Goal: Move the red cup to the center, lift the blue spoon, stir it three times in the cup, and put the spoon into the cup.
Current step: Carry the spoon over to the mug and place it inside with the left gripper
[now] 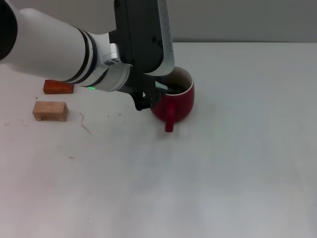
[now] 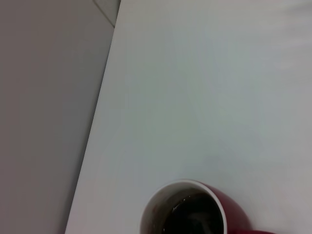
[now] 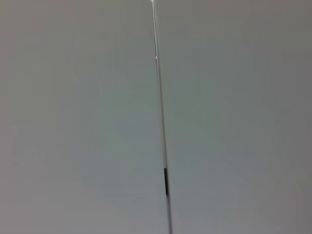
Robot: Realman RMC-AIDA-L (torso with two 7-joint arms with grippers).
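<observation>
Cup on white table (image 1: 237, 163): the red cup (image 1: 179, 101) stands upright near the middle, a bit toward the far side, handle pointing at the robot, pale rim and dark interior showing. Left gripper (image 1: 151, 96) hangs at the cup's left rim, touching or just beside it; dark fingers reach down at the rim, but open or closed cannot be told from here (the wrist body blocks most of it). A thin dark sliver lies across the cup mouth by the fingers, too small to identify. Left wrist view shows the same cup (image 2: 229, 209) from above, dark inside with a faint pale shape at the bottom, not identifiable. Blue spoon not clearly seen anywhere. Orange-red block (image 1: 58, 87) and tan wooden block (image 1: 50, 111) sit well apart from the cup, far left. Right gripper not visible.
</observation>
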